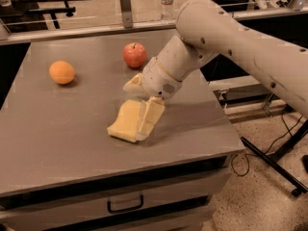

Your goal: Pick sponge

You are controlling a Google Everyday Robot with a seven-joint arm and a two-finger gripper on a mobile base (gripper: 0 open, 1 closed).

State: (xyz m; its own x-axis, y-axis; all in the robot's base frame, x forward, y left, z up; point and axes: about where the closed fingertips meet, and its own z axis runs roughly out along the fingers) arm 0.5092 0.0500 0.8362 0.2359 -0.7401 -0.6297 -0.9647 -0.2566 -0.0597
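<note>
Your sponge (126, 121) lay on the grey table (57, 129), toward the front edge, and your gripper (143, 101) was right down on it, spread wide. One finger (153, 115) sat against its right edge, nothing clamped. Apple (134, 55) just behind, orange (62, 72) well off left. Drawer (125, 203) below was shut, contents hidden.
</note>
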